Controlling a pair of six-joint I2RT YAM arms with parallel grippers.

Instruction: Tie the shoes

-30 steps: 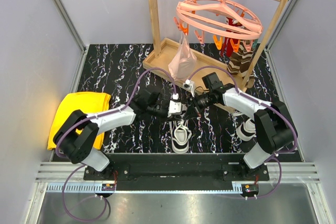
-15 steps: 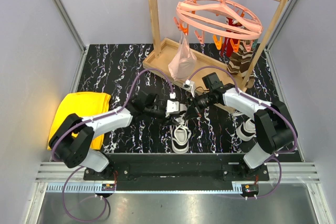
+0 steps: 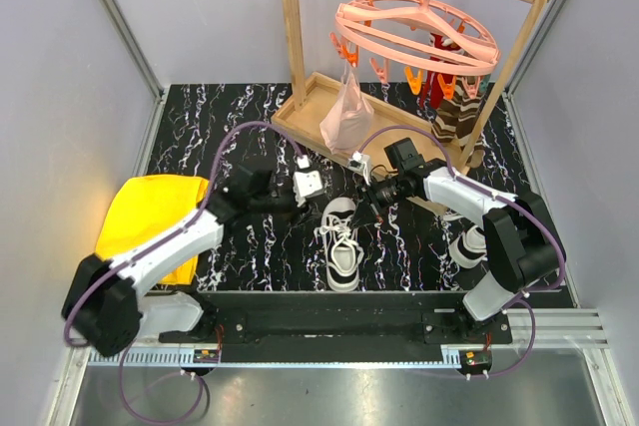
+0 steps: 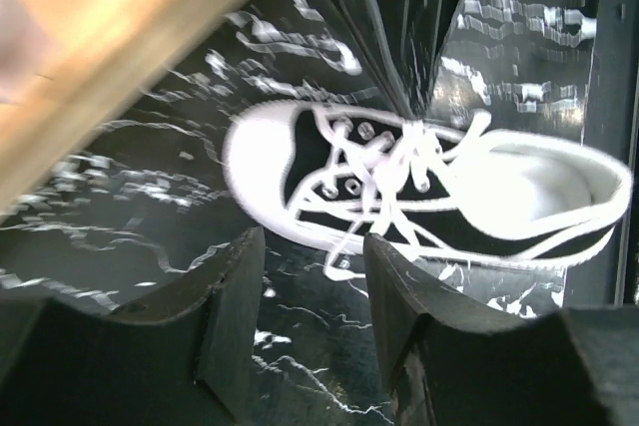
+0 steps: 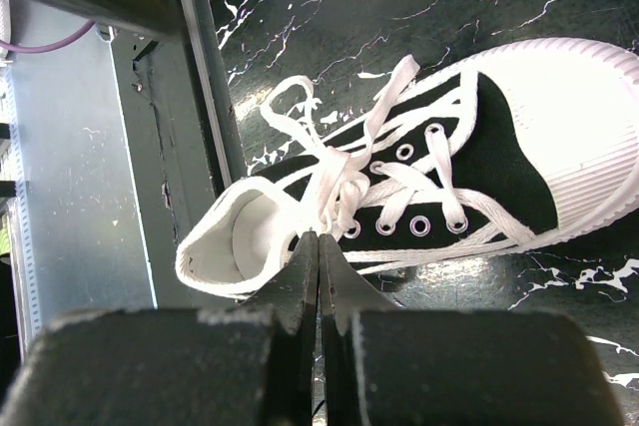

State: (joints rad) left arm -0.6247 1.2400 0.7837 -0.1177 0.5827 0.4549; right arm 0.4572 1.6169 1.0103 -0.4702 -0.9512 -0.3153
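- The left gripper (image 4: 312, 251) hangs over the table (image 3: 230, 127) with its jaws apart and nothing between them. In its wrist view a shoe (image 4: 469, 187) lies just beyond the fingertips.
- The right gripper (image 5: 318, 238) is clenched, its fingers pressed flat together. Its tip is down at the laces (image 5: 334, 182) where they cross over the tongue. I cannot tell whether a lace is pinched.
- That shoe stands upright at the near middle of the table, toe toward the back and heel opening toward the arm bases. Its toe end is close to both grippers.
- Its laces are loose: one loop lies on the table beside the heel, and other strands trail off both sides.
- The second shoe (image 3: 467, 244) sits near the right edge, partly hidden by the right arm.
- A yellow cloth (image 3: 150, 216) lies at the left edge.
- A wooden rack (image 3: 292, 27) stands at the back, carrying a pink hanger (image 3: 414, 37) and striped socks (image 3: 454, 117).
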